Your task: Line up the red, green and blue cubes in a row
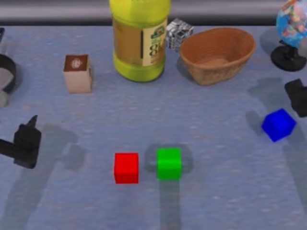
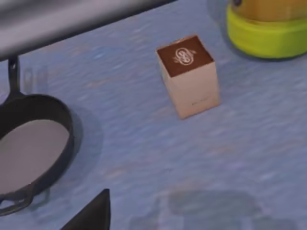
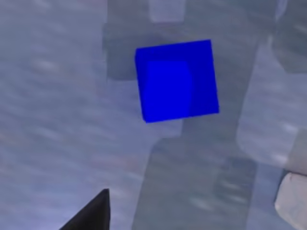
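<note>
sitting side by side: the red cube [image 1: 126,167] and the green cube [image 1: 169,163], in the near middle of the table [image 1: 220,191], red to the left, green to the right, a narrow gap between them, not touching.
blue cube [image 1: 278,125]: alone at the right side of the table, well apart from the other two and farther back than their row, turned at an angle to them; the right wrist view shows it resting on the table surface [image 3: 176,80] with nothing gripping it.
right gripper [image 1: 298,97]: at the right edge of the top view, just behind and beside the blue cube, not touching it; only part of it shows, so i cannot tell whether its fingers are apart or together.
left gripper [image 1: 28,141]: at the left edge of the table, well left of the red cube, holding nothing; whether its fingers are apart or together i cannot tell.
back row: a beige block with a brown top [image 1: 77,73] at the back left, a large yellow bottle [image 1: 140,38] at the back middle, a silvery checkered cube [image 1: 178,32] just behind the bottle's right side, a woven basket [image 1: 218,53] to the right of it, a globe [image 1: 291,33] in the back right corner.
far left: a dark frying pan [image 2: 36,148], near the beige block in the left wrist view.
</note>
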Robot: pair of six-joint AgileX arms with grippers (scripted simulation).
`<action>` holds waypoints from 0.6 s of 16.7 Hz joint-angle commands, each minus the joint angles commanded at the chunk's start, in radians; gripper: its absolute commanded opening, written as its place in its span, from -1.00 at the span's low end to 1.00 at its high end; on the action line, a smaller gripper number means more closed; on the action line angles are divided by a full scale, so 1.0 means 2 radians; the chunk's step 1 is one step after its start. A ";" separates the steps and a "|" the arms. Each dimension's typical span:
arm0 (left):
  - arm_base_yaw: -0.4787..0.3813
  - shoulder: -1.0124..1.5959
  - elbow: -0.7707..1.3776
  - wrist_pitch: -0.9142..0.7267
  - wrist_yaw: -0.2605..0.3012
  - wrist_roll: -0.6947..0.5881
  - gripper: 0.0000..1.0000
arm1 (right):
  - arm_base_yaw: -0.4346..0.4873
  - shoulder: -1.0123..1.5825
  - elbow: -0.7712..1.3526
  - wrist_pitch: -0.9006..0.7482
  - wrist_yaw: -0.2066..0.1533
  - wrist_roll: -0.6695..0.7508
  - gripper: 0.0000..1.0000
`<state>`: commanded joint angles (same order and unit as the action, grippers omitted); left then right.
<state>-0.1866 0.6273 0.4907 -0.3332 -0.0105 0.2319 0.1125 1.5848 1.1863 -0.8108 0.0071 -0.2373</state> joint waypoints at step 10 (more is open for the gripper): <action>0.102 -0.309 -0.241 0.164 0.005 -0.114 1.00 | 0.018 0.264 0.217 -0.131 -0.002 -0.041 1.00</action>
<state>0.0170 0.0095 0.0078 -0.0055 -0.0003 0.0038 0.1488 2.1131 1.6200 -1.0733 0.0026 -0.3184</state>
